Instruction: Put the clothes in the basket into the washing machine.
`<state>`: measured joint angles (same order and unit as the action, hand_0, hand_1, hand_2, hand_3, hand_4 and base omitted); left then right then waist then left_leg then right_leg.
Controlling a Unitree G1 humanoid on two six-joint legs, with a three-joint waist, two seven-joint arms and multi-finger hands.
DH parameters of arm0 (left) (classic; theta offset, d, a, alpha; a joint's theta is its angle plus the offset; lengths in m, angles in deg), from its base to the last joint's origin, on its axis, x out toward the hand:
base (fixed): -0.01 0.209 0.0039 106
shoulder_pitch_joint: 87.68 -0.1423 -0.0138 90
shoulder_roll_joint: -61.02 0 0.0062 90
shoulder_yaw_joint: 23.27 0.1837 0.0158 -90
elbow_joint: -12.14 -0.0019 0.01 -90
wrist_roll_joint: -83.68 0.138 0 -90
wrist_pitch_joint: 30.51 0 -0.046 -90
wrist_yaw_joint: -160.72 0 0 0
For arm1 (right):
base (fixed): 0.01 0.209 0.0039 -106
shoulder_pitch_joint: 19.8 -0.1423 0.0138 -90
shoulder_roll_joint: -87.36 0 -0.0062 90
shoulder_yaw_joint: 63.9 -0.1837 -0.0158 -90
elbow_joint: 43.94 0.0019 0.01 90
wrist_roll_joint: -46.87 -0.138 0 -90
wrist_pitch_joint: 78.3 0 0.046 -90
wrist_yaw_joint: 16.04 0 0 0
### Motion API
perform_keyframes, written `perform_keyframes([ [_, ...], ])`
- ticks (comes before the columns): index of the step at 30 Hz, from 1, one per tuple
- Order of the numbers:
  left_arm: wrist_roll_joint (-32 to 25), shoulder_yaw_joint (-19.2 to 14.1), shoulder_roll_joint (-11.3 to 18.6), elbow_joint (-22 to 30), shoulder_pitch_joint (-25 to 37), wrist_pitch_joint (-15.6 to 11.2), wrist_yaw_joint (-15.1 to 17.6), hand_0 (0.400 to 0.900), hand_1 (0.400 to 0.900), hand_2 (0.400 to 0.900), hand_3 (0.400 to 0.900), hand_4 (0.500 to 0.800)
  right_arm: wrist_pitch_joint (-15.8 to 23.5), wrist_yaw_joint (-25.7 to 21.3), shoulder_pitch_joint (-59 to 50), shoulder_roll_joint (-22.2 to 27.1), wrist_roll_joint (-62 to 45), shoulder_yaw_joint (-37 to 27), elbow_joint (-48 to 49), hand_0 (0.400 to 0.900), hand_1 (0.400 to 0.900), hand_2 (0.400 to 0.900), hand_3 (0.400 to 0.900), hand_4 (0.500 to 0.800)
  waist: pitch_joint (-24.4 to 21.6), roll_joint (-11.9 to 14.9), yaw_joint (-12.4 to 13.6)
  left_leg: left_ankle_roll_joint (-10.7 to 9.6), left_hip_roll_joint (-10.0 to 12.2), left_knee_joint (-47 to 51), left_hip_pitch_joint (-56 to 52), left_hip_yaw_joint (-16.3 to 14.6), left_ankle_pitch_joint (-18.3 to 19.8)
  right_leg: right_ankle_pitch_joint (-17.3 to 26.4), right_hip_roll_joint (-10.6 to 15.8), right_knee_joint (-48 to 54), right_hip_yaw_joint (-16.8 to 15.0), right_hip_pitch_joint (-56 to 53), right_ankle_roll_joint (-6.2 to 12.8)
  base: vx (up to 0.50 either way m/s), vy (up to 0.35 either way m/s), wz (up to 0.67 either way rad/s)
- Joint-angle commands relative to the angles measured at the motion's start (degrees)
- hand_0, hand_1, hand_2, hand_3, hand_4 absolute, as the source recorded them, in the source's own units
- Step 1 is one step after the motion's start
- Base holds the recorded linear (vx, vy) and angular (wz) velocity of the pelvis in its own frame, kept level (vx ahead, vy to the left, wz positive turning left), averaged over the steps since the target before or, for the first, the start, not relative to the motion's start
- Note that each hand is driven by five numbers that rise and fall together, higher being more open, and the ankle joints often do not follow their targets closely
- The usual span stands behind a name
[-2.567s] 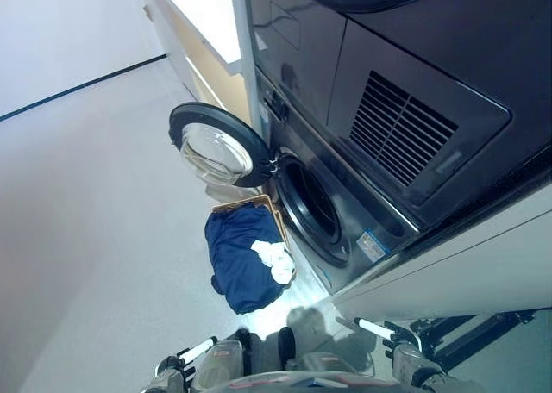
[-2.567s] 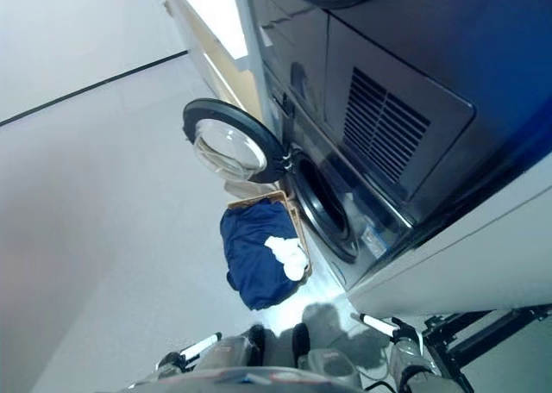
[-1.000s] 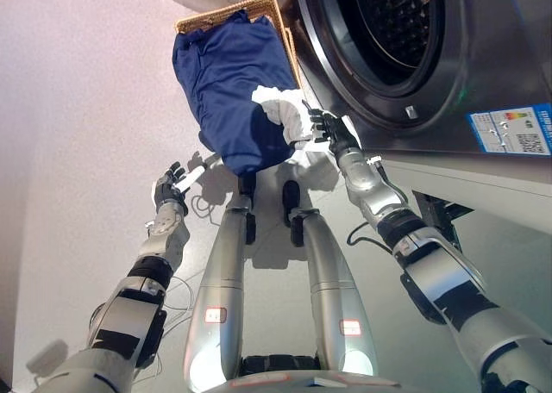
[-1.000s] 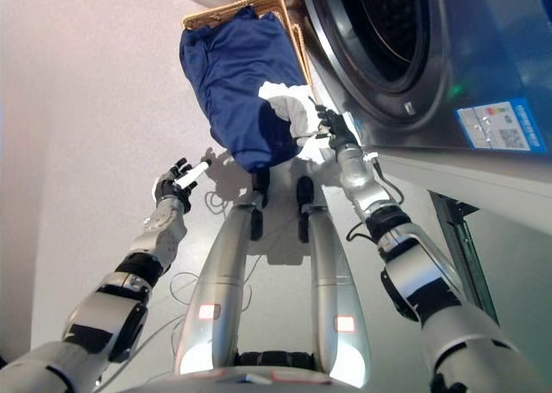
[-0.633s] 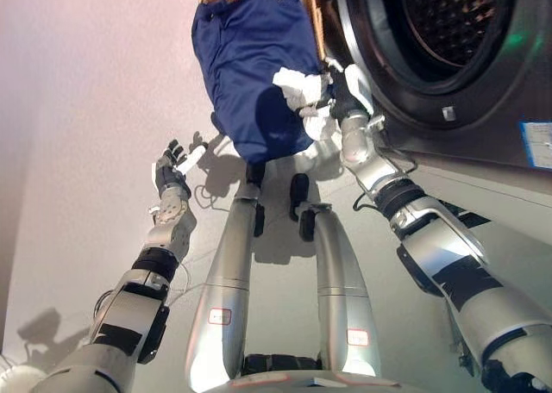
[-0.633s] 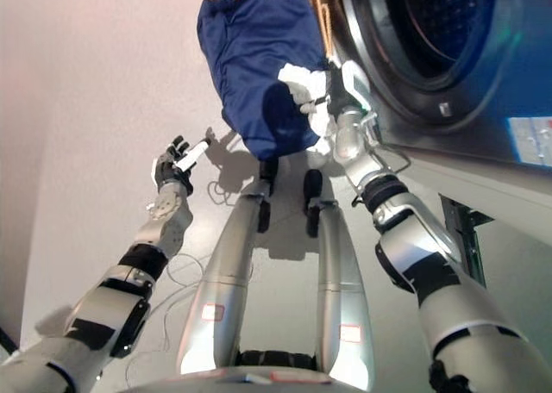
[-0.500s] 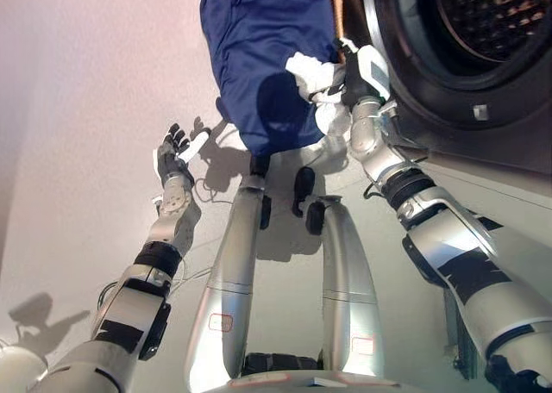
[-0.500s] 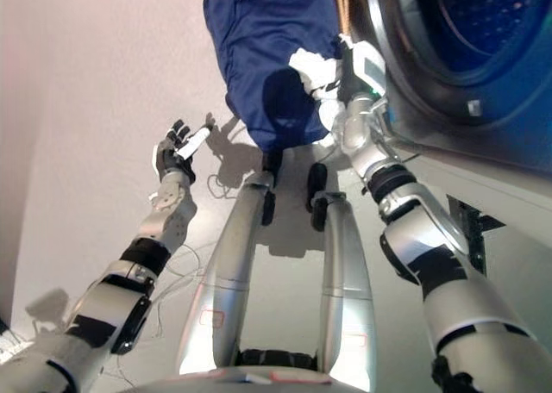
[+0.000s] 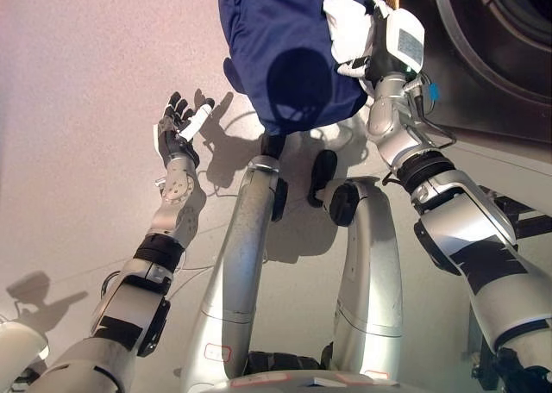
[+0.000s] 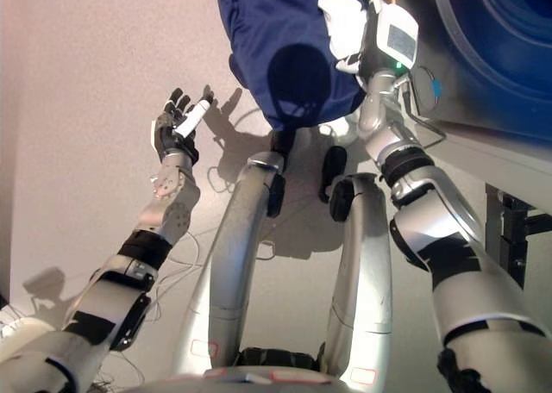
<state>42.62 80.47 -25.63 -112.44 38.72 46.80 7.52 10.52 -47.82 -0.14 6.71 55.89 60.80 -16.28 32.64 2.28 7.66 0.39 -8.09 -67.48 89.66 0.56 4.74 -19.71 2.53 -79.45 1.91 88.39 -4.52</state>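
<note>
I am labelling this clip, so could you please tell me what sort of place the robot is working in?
Probably a laundry area: a front-loading washing machine stands at the upper right, and beside it a dark blue garment and white cloth are piled in a basket on a pale floor.

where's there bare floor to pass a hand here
Free: the wide floor on the left of the blue garment, around the raised, open left hand. Crowded: the right side, where the right hand is at the white cloth, tight between the blue garment and the washing machine; its fingers are hidden.
</note>
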Motion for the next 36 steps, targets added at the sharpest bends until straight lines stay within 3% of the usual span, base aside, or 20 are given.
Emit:
perform_keyframes([
  [1,-0.3,-0.5,-0.6,1.7,-4.1,-3.4,0.3,0.9,0.9,0.9,0.9,0.8,-0.6,3.3,6.0,-1.7,-1.3,1.6,-2.0,0.4,0.4,0.4,0.4,0.5,-4.1,-3.4,0.4,1.3,-2.0,-5.8,-1.0,1.3,11.7,1.7,-0.3,4.3,-2.3,1.2,5.8,0.0,0.0,0.0],
  [5,-0.8,-1.4,-0.8,-1.1,-4.1,-3.2,0.4,0.9,0.9,0.9,0.9,0.8,-0.6,2.3,7.4,-1.6,-1.0,1.2,0.2,0.4,0.4,0.4,0.4,0.5,-5.4,-2.8,-0.2,1.1,-2.0,-5.6,-1.0,1.3,11.4,2.2,-0.6,4.7,-2.3,1.1,5.85,0.0,0.0,0.0],
  [12,0.9,-3.7,-0.3,2.5,-7.5,-2.7,1.4,0.9,0.9,0.9,0.9,0.8,-1.6,-0.3,10.3,3.3,3.6,-0.7,15.7,0.4,0.4,0.4,0.4,0.5,-7.0,-1.3,-1.8,0.9,-1.7,-3.1,-2.9,1.8,10.5,3.3,-1.1,7.4,-2.0,-1.2,6.3,-0.01,0.011,-0.03],
  [18,2.1,-8.1,-0.2,5.6,-12.7,-0.4,2.2,0.9,0.9,0.9,0.9,0.8,-1.7,-0.3,15.5,8.8,5.0,-9.7,36.0,0.4,0.4,0.4,0.4,0.5,-8.0,0.5,-4.5,0.7,-1.1,-1.7,-4.6,2.3,10.2,4.4,-2.0,9.6,-1.9,-3.3,6.7,-0.03,0.032,-0.1],
  [24,2.7,-9.4,-0.2,6.1,-15.1,0.7,2.0,0.9,0.9,0.9,0.9,0.8,-0.6,0.2,18.3,11.4,5.1,-15.7,44.2,0.4,0.4,0.4,0.4,0.5,-8.9,1.2,-5.4,0.6,-0.7,-0.8,-5.5,2.5,9.7,5.1,-2.8,10.9,-1.9,-4.6,7.01,-0.03,0.019,-0.07],
  [29,3.0,-8.9,-0.1,6.1,-15.5,0.8,2.0,0.9,0.9,0.9,0.9,0.8,-0.7,-2.5,16.3,11.9,4.1,-17.5,41.8,0.4,0.4,0.4,0.4,0.5,-9.1,1.3,-5.4,0.5,-0.6,-0.7,-6.3,2.5,9.5,5.3,-3.2,11.3,-2.0,-5.6,7.09,-0.03,0.014,-0.05],
  [32,3.0,-7.1,-0.7,5.7,-14.9,0.5,2.5,0.9,0.9,0.9,0.9,0.8,1.9,-9.6,12.7,7.3,-4.4,-22.1,36.4,0.4,0.4,0.4,0.4,0.5,-9.4,0.6,-5.0,0.5,-0.7,-0.8,-7.3,2.5,9.4,5.5,-3.6,11.1,-2.2,-6.6,7.15,-0.02,0.007,-0.03],
  [36,2.5,-5.5,-0.4,4.4,-14.5,0.6,1.8,0.9,0.9,0.9,0.9,0.8,3.3,-13.0,5.2,8.3,-9.8,-22.9,30.0,0.4,0.4,0.4,0.4,0.5,-9.7,0.1,-4.2,0.3,-0.7,-0.4,-8.2,2.4,8.9,5.7,-3.5,11.3,-2.3,-7.4,7.25,-0.02,-0.004,0.03],
])
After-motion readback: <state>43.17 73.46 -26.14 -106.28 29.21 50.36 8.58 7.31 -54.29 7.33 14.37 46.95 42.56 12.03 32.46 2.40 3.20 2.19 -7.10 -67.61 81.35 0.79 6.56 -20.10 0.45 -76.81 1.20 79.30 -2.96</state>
